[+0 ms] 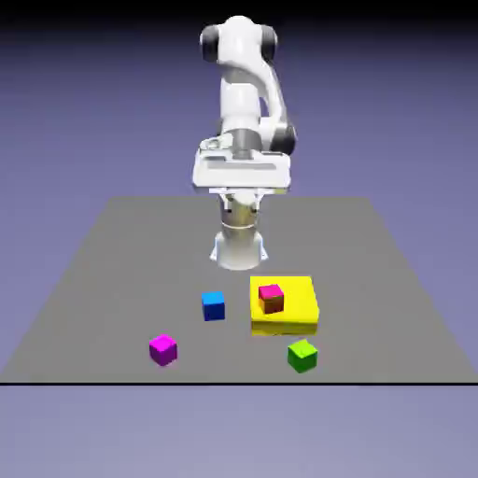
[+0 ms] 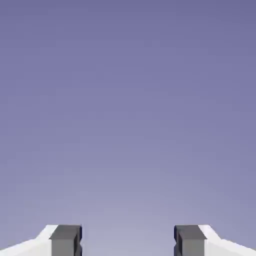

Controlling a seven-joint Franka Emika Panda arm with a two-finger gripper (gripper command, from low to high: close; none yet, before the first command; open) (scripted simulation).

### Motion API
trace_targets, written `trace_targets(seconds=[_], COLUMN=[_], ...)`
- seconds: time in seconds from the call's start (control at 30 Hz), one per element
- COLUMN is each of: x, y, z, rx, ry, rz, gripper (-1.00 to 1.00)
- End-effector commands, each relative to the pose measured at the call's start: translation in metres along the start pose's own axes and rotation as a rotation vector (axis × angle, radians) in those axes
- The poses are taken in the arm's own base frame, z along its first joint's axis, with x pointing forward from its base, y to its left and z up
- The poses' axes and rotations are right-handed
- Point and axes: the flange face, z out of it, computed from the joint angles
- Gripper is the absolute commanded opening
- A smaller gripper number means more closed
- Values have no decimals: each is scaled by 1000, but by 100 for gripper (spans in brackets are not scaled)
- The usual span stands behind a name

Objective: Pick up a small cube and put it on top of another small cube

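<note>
Green cube [image 1: 302, 356] sits near the desk [image 1: 103, 271] front edge, beside the yellow block [image 1: 291, 316]; my gripper [image 2: 128, 240] is apart and empty. I may catch that block when descending.

Gripper [image 2: 128, 241] wide apart, empty

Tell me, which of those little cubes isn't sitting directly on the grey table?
The red-and-magenta cube. It rests on the flat yellow block, while the blue cube, the magenta cube and the green cube each sit straight on the table.
</note>
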Motion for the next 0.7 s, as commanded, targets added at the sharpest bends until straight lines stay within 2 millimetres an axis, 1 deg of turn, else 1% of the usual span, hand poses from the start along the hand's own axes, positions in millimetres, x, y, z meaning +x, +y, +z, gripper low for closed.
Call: trace_targets(seconds=[0.0,0.17,0.33,0.5,0.67], x=[-3,-24,-55,-95,-144], y=[-4,-19,-30,-35,-32], z=[11,66,121,176,228], rx=[-16,-95,-170,-242,-312], ry=[-28,-170,-313,-456,-601], rz=[-19,-113,-211,-311,-411], gripper=[0,0,0,0,0])
